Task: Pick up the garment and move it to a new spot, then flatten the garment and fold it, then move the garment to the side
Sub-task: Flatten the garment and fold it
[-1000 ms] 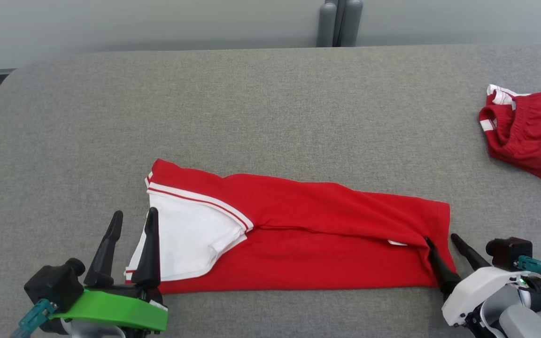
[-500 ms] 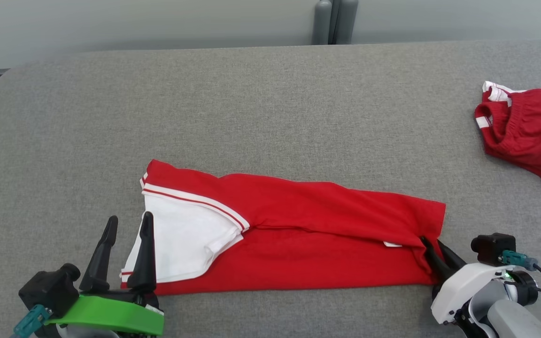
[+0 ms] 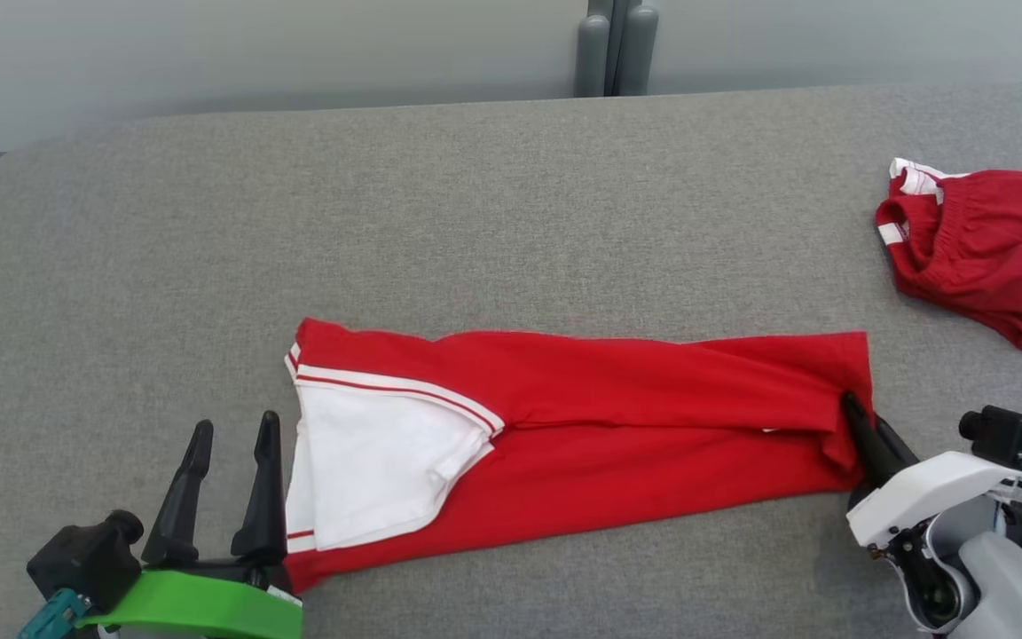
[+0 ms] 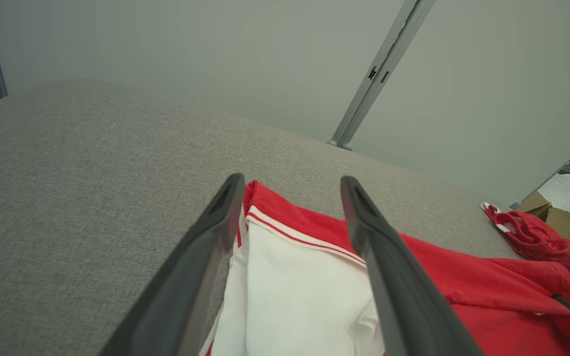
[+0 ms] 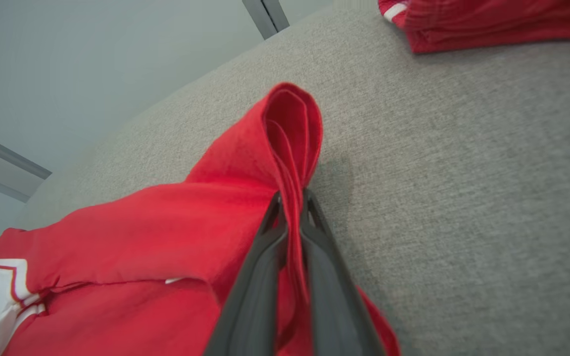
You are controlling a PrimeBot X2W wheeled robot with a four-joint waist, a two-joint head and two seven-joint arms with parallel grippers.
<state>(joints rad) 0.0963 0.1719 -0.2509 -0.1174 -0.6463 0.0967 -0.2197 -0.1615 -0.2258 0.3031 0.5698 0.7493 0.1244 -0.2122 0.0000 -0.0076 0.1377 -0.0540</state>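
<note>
The garment (image 3: 617,417) is a red shirt with a white sleeve, folded into a long band across the grey table (image 3: 511,195). My right gripper (image 3: 852,404) is shut on the red hem at the garment's right end. In the right wrist view the cloth (image 5: 166,222) stands pinched between the fingers of my right gripper (image 5: 290,198), a loop of hem rising above them. My left gripper (image 3: 236,426) is open just left of the white sleeve, holding nothing. In the left wrist view the open left gripper (image 4: 290,180) frames the sleeve (image 4: 305,257).
A second red garment with white trim (image 3: 981,248) lies bunched at the table's far right edge. Grey posts (image 3: 613,53) stand behind the table's back edge. Bare table stretches behind and left of the shirt. A cardboard box (image 4: 562,217) sits beyond the table's right end.
My right gripper has shut on the shirt's right hem and drawn it back and to the right. The left gripper stays open. The head view has shifted slightly.
</note>
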